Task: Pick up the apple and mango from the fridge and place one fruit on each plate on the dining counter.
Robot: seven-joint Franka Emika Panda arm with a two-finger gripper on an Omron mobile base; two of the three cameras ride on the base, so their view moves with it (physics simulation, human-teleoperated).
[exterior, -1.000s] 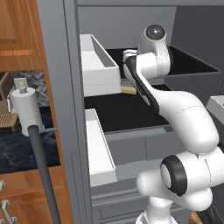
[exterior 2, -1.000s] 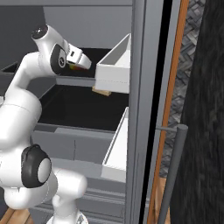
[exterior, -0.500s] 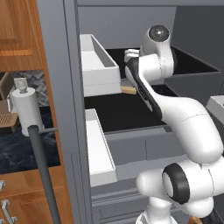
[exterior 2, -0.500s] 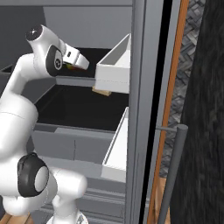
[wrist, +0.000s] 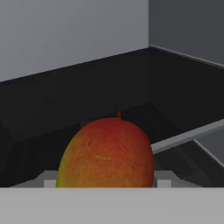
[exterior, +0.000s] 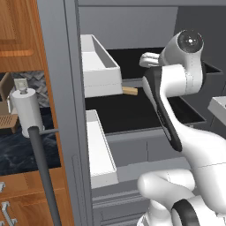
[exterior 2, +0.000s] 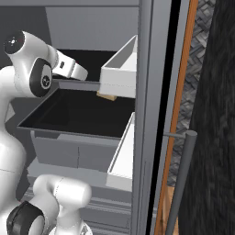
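Gripper [wrist: 105, 183] pinching the mango [wrist: 107, 151], fingers close on either flank; fruit stands stem-up, long axis upright between the jaws, directly ahead of the hand. Behind it, the fridge's [wrist: 65, 39] dark shelf and grey back wall; exit lies straight backward.

Fridge [exterior: 57, 66] open; arm reaches in over upper dark shelf [exterior 2: 73, 110]. Room above the shelf up to grey back wall [wrist: 65, 35], side wall [wrist: 188, 26] closes it on one edge of hand view. Mango [wrist: 107, 153] sits right betw. the pincer [wrist: 105, 183] tips, blocks the way straight ahead. White door bin [exterior: 99, 66] crowds the opening on the door side, tan block [exterior: 130, 91] just under it. Lower bin [exterior: 101, 150] below. Long dark handle [exterior 2: 179, 183] outside, well apart from the opening.
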